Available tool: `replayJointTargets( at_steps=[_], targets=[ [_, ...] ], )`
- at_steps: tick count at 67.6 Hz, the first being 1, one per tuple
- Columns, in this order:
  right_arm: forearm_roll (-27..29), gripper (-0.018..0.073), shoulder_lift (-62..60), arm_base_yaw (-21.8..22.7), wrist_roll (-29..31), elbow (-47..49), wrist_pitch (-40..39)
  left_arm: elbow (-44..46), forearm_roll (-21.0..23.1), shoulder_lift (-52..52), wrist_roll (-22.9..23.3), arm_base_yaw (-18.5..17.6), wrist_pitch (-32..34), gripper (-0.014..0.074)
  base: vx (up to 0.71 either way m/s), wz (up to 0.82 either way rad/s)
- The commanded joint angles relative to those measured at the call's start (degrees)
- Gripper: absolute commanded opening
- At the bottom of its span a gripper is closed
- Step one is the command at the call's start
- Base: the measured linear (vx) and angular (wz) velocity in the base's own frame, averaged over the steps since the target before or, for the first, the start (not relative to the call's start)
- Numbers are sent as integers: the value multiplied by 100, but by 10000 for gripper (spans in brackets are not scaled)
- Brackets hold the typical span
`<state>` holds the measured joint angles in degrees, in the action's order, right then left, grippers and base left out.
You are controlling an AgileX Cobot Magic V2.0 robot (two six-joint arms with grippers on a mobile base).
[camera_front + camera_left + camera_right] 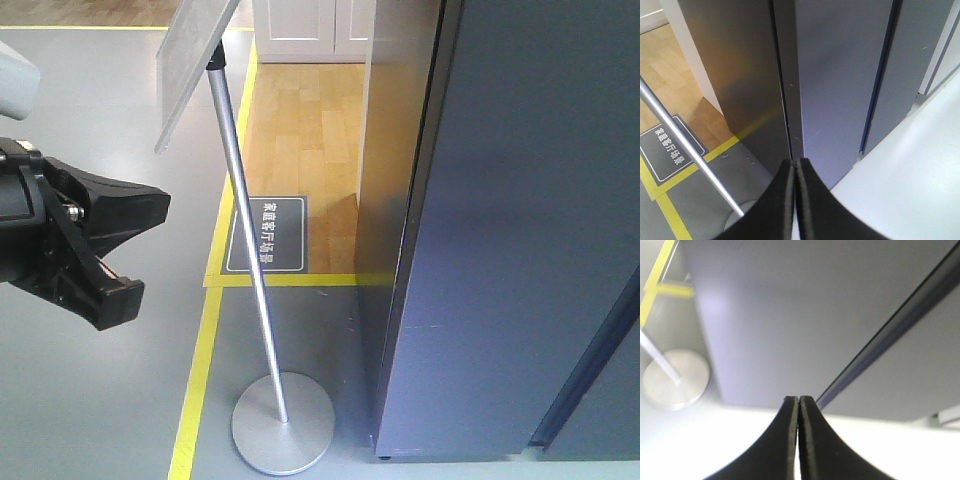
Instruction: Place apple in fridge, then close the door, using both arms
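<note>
Fridge (pixel 510 250): tall, matte blue-grey, standing at right of the front view with its door (pixel 835 85) flush against the body; apple not visible in any view. Left gripper (pixel 796 165): black fingers pressed together, clenched on nothing, well away from the door's face. Right gripper (pixel 798 402): likewise clenched and empty, near the fridge front; sign stand (pixel 283 422) on grey floor at left, beside yellow floor tape (pixel 200 370).
</note>
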<state>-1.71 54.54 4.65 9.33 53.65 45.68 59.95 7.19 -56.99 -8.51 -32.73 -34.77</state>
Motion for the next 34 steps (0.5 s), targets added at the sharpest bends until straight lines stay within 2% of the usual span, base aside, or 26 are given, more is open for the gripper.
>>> replayJointTargets(
  at_steps=[1,23,34],
  targets=[
    [-106,-3,-627,-50,-158,-226,42,157,93,76,34,21,418,-6,0,0],
    [27,-3,-2467,-44,-275,-1109,1378,157,93,76,34,21,418,-6,0,0],
    [233,-3,-3001,-44,-270,-1171,2425,157,93,76,34,21,418,-6,0,0]
  ],
)
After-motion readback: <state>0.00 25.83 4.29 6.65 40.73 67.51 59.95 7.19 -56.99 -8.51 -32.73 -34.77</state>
